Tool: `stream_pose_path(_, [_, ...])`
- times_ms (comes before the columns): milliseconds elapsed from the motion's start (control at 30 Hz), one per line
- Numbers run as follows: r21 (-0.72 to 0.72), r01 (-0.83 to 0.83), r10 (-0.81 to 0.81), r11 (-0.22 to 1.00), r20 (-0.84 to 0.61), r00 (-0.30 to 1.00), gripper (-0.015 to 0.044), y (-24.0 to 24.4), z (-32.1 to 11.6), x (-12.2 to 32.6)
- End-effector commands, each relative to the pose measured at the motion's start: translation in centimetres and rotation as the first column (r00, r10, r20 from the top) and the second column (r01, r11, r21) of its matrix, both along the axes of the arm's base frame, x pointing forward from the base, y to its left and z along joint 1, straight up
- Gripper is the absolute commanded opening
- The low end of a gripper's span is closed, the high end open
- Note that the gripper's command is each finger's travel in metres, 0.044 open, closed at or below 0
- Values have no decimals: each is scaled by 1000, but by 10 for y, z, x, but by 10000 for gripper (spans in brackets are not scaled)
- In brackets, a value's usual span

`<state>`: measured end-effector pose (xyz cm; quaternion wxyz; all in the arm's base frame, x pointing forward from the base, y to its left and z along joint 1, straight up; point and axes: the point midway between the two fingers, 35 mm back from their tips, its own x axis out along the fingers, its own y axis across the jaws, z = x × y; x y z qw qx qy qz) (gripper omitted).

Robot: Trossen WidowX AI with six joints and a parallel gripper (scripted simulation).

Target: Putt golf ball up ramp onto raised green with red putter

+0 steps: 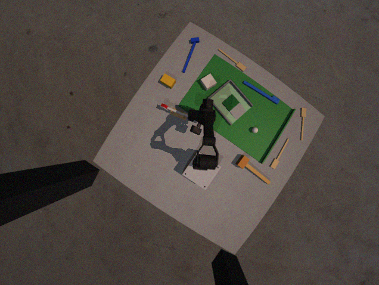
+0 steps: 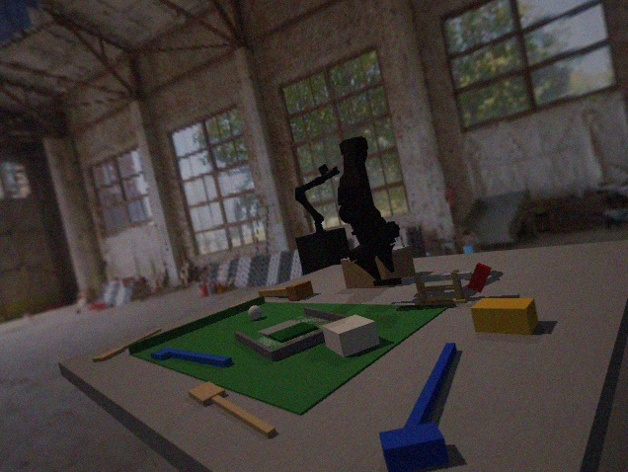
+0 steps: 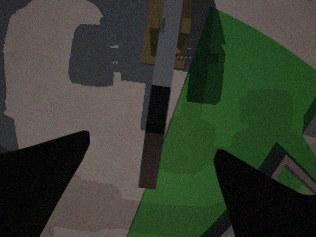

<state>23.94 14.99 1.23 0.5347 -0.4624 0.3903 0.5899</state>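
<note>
The fingers were spread, empty, above the red putter (image 1: 172,110); its stiff, slim shaft was judged best grasped at the dark handle end.

In the wrist view, the wide-open black gripper (image 3: 149,215) has bare grey tabletop (image 3: 60,126) and green felt mat (image 3: 266,113) between its fingers. The dark putter shaft (image 3: 159,102) runs up the frame's middle. Up the frame, the tan wooden stand (image 3: 186,27) blocks the way; the grey-walled raised green (image 3: 292,173) crowds the lower right.
</note>
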Motion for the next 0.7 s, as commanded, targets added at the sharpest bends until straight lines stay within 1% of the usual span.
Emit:
stream_pose_path(0, [2,-6,6,1000,-4,1000,440,1,-7,0])
stream_pose_path(167, [2,-6,6,1000,-4,1000,440,1,-26,0])
stream_pose_path(667, [2,-6,6,1000,-4,1000,440,1,-42,1])
